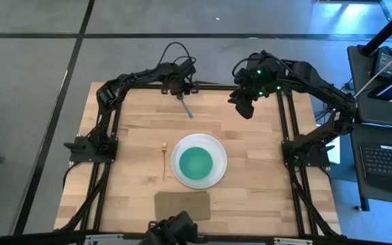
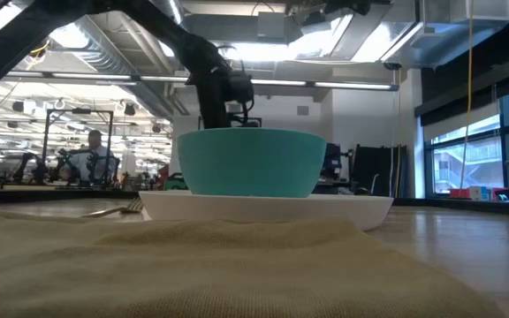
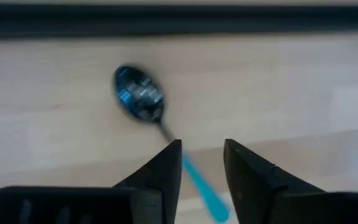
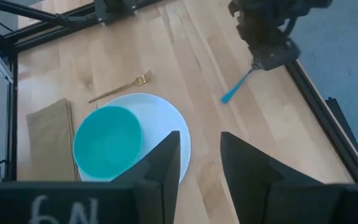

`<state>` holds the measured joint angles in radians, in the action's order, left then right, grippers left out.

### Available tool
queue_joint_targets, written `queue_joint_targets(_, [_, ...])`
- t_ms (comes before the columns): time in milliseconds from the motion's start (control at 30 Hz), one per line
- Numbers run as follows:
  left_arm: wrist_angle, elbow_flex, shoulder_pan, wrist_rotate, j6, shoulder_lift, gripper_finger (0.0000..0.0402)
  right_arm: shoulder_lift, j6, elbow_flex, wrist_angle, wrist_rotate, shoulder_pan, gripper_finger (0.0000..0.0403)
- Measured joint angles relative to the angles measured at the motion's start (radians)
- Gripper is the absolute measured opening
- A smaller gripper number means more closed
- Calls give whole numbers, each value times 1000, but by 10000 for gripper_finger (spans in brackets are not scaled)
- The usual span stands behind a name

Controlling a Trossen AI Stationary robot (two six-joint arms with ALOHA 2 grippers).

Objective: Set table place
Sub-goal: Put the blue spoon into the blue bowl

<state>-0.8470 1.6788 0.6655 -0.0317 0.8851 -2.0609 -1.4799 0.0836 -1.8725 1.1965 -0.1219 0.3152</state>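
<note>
**Three pieces placed, spoon still to come**

Left to right in the high view: fork (image 1: 164, 160) lies left of the plate (image 1: 214, 177), bowl (image 1: 196, 162) sits on that plate at centre, mat (image 1: 182, 205) just below. Left gripper (image 1: 180, 92) hovers over the spoon (image 1: 186, 107) at upper centre of the table (image 1: 264, 197), fingers apart astride the blue handle, not clamped. Right gripper (image 1: 243, 107) waits upper right, fingers parted, empty. My read: only the spoon needs bringing beside the plate.
</note>
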Motion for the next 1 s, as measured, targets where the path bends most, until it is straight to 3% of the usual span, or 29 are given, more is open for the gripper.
queue_joint_targets(267, [-40, -50, -33, -30, 58, -3, 112, 0, -23, 0, 22, 0, 5, 117])
queue_joint_targets(1000, [137, -171, -45, -41, 179, -2, 112, 0, -43, 0, 43, 0, 5, 117])
